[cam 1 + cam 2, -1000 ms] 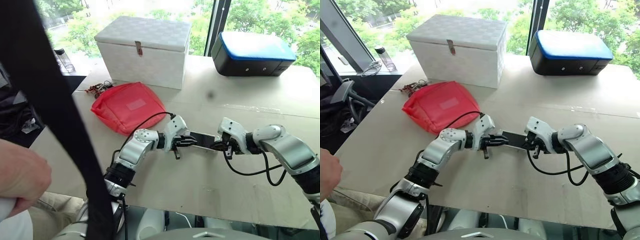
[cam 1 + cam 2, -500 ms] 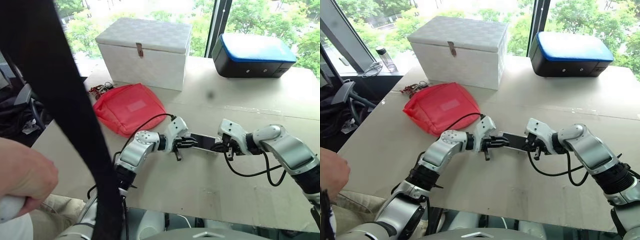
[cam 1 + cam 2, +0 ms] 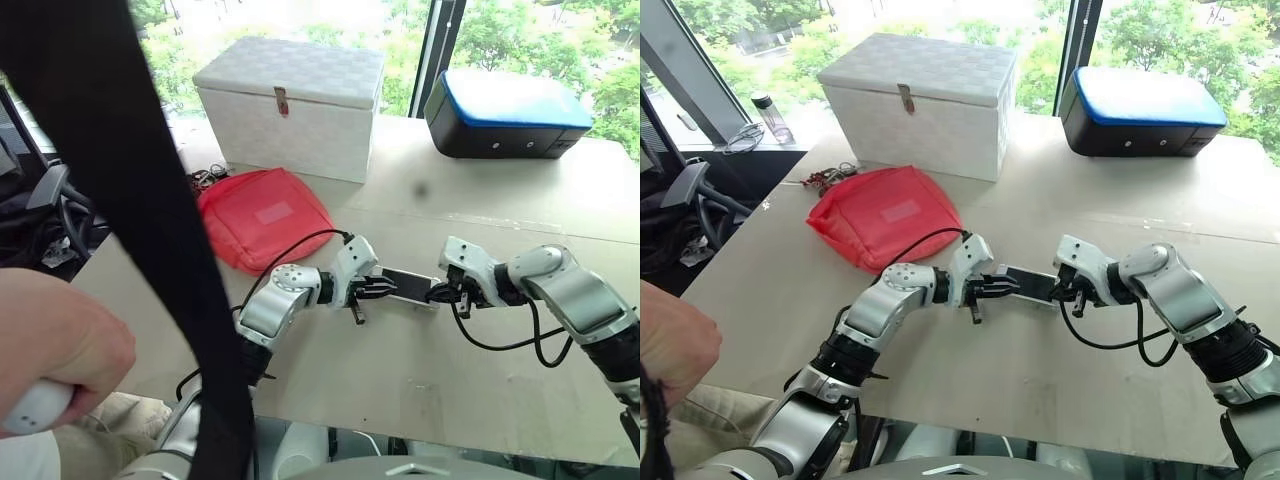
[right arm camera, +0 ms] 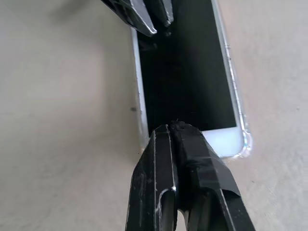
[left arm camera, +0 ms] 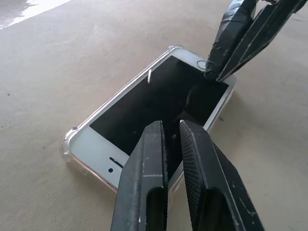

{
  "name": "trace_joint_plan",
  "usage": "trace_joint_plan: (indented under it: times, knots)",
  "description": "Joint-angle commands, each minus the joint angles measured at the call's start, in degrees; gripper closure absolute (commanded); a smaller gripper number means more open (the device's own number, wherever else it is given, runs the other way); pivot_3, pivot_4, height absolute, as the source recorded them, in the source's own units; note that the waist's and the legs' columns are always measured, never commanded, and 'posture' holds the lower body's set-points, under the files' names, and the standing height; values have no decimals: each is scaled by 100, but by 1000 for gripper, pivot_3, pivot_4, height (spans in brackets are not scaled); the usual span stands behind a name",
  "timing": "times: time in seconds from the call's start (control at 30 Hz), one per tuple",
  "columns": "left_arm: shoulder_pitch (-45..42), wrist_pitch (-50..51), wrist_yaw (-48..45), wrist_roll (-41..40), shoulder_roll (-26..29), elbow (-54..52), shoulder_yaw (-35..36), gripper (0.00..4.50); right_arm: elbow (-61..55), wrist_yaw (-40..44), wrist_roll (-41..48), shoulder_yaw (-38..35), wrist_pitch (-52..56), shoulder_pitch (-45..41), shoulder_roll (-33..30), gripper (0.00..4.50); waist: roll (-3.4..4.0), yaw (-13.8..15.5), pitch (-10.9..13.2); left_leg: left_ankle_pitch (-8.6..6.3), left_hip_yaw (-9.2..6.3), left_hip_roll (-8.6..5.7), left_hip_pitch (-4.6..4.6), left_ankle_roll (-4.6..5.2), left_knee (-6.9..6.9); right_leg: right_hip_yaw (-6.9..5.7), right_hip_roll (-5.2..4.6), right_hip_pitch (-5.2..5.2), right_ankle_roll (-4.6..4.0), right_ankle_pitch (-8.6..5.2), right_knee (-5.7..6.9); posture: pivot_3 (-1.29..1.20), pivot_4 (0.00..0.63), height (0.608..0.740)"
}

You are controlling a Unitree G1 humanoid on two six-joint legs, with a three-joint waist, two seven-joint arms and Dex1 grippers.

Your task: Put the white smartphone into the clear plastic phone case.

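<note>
**Me:** Little has shifted since a second ago: both my arms sit where they were, while the person's hand (image 3: 55,365) at the lower left of the left eye view has come further into frame. The white smartphone (image 5: 159,103) lies face up at the centre of the table (image 3: 970,370), inside the clear plastic phone case (image 5: 70,135).

**Colleague:** Pincer states?

**Me:** The left gripper (image 5: 169,132) has its fingers almost together, pinching nothing, with the tips over the screen's near long edge. The right gripper (image 4: 174,130) is pressed fully together, its tips at the home-button end.

**Colleague:** So the step in hand is seating?

**Me:** My judgement: yes, pressing the phone home. To do it well, push straight down with blunt closed tips and work corner by corner. Keep one pincer pinning an end so the case does not skate on the smooth tabletop.

**Colleague:** Do the views differ?

**Me:** The left wrist view shows the case lip wrapping the earpiece-end corner. The right wrist view shows the lip along the home-button corner. The eye views give neither detail, but do show the red pouch (image 3: 883,213) and white box (image 3: 923,100) close together.
</note>
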Motion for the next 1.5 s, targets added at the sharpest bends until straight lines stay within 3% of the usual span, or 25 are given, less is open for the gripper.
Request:
trace_joint_plan:
  times: [0.03, 0.4, 0.5, 0.63, 0.77, 0.83, 0.9, 0.93, 1.03, 1.1, 1.13, 1.17, 1.2, 1.27, 1.5]
  knots:
    - [88, 124, 43, 0, -37, -155, -76, 3965, 920, 100, -497, 1103, 374, 569, -75, 4500, -6, -6, -4, 0, 0, 0, 1, 0, -4, 0, 0, 1, 0, 0, -4, 0, 150, 740]
    - [105, 157, 112, 4, -79, -186, -51, 3965, 659, 99, -498, 919, 333, 793, 74, 4500, -34, 0, -27, -5, 1, -1, 1, 4, -36, -4, -1, 6, -1, 0, -46, 0, 150, 740]
    - [87, 75, 142, 30, -100, -131, -37, 3965, 493, -208, -172, 171, -29, 870, 443, 4500, -41, -18, -29, -6, 1, -1, 5, 2, -44, -4, -1, 6, -1, 0, -46, 0, 150, 740]
    - [126, -191, 194, -75, -154, -134, 159, 3965, -305, -702, 476, -1384, -822, 1208, 1028, 4500, -11, -78, 32, -4, 5, -1, 2, 4, -47, -3, -1, -1, 1, 1, -46, 0, 150, 740]
    - [213, -457, 344, -381, -298, -312, 630, 3965, -1153, -1088, 929, -2478, -1252, 1763, 1312, 4500, 137, -155, 165, 13, 21, -1, -63, 25, -45, 6, 0, -71, 30, 18, -22, 0, 150, 740]
    - [269, -517, 407, -584, -346, -496, 907, 4013, -1498, -1287, 1066, -2902, -1342, 2134, 1320, 3923, 154, -130, 206, 30, 20, -2, -138, 1, -29, 2, 6, -152, 35, 18, 16, 0, 150, 740]
    - [313, -458, 495, -778, -362, -682, 1145, 4013, -1803, -1378, 1164, -3177, -1449, 2474, 1275, 3063, 151, -51, 249, 42, 16, -3, -166, -18, -12, -2, 19, -187, 46, 11, 49, 0, 150, 740]
    - [374, -329, 532, -956, -331, -897, 1312, 3470, -2029, -1388, 1289, -3449, -1484, 2749, 1254, 2452, 152, -33, 260, 43, 14, -3, -171, -19, -6, -8, 25, -190, 49, 9, 51, 0, 150, 740]
    - [602, -12, 454, -1348, -51, -1423, 1662, 2365, -2584, -1349, 1628, -4138, -1511, 3435, 1160, 1239, 158, 4, 290, 43, 10, -3, -187, -18, 16, -16, 29, -190, 58, 3, 55, 0, 150, 740]
    - [715, 137, 408, -1519, 124, -1630, 1756, 1319, -2782, -1303, 1836, -4348, -1474, 3699, 1082, 227, 157, -14, 299, 42, 12, -4, -190, -17, 25, -17, 25, -189, 60, 3, 59, 0, 150, 740]
    - [800, 211, 360, -1623, 240, -1780, 1812, 905, -2899, -1204, 1958, -4493, -1491, 3912, 1014, 0, 156, -15, 306, 41, 14, -5, -186, -15, 37, -14, 25, -182, 61, 4, 65, 0, 150, 740]
    - [892, 312, 298, -1746, 379, -1939, 1895, 322, -3016, -1108, 2053, -4671, -1524, 4156, 953, 0, 153, -13, 320, 28, 15, -6, -178, 7, 44, -11, 25, -174, 60, 4, 71, 0, 150, 740]
    - [1044, 460, 234, -1909, 571, -2195, 2005, 49, -3150, -1009, 2197, -4958, -1544, 4469, 925, 0, 148, -12, 334, 25, 14, -9, -159, 12, 44, -11, 23, -156, 60, 5, 71, 0, 150, 740]
    - [1302, 628, 185, -2115, 904, -2550, 2235, 49, -3370, -863, 2405, -5407, -1601, 5014, 897, 0, 141, -10, 349, 22, 4, -8, -112, 15, 40, -19, 21, -106, 58, 3, 67, 0, 150, 740]
    - [2227, 759, -14, -2400, 1913, -3237, 2787, 49, -3473, -543, 2446, -6022, -2125, 6335, 997, 0, 142, -11, 350, 23, -2, -7, -112, 12, 40, -22, 14, -104, 57, 2, 64, 0, 150, 740]
